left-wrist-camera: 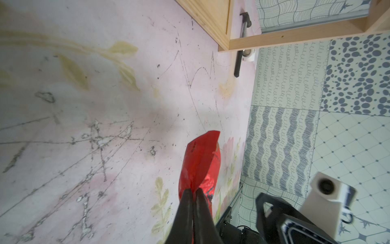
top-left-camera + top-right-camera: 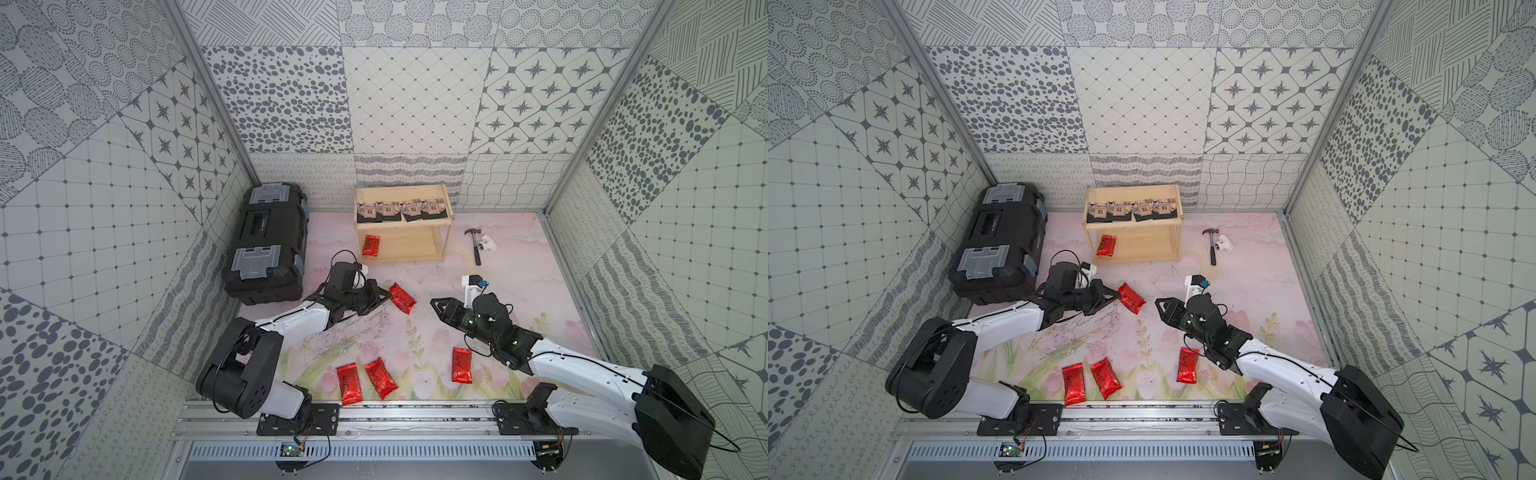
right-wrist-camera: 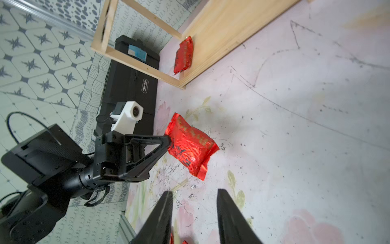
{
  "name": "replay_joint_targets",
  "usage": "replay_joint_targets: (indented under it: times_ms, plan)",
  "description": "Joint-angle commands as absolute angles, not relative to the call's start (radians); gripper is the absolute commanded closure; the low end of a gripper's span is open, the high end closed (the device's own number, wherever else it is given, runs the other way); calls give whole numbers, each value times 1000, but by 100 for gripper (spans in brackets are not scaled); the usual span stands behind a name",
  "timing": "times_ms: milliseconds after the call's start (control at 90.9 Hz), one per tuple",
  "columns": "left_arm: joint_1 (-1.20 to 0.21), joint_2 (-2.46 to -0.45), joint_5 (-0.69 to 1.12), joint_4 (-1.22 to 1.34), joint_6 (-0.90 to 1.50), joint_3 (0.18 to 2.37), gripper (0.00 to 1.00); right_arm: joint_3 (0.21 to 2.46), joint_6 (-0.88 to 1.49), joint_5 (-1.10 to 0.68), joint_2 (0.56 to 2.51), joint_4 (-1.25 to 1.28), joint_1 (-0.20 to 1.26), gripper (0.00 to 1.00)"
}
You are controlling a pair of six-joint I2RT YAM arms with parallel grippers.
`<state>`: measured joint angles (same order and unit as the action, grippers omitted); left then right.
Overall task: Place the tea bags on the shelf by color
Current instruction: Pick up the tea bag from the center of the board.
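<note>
Your left end effector point(image 2: 388, 296) is clamped shut on the edge of one red pouch point(image 2: 402, 298), holding it over the tabletop point(image 2: 519, 274) in front of the shelf point(image 2: 399, 194). Your right end effector point(image 3: 194, 193) faces that pouch, jaws parted and empty. Four black sachets point(image 2: 401, 210) line the shelf's top tier. A second red pouch point(image 2: 370, 244) lies on the lower tier. Three more red pouches point(image 2: 380, 377) lie near the tabletop's front edge.
</note>
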<state>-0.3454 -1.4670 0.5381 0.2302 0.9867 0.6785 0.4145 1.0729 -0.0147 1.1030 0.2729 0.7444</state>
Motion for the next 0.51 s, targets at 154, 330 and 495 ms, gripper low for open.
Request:
replay_joint_targets:
  times_ms: [154, 330, 495]
  plan:
    - [-300, -1456, 718, 453, 1119, 678, 100, 406, 1305, -296, 1282, 698, 653, 50]
    - [-292, -1496, 771, 589, 1211, 675, 100, 402, 1375, -375, 1438, 953, 627, 56]
    - [-292, -1503, 782, 637, 1244, 678, 100, 418, 1409, -406, 1530, 1067, 604, 62]
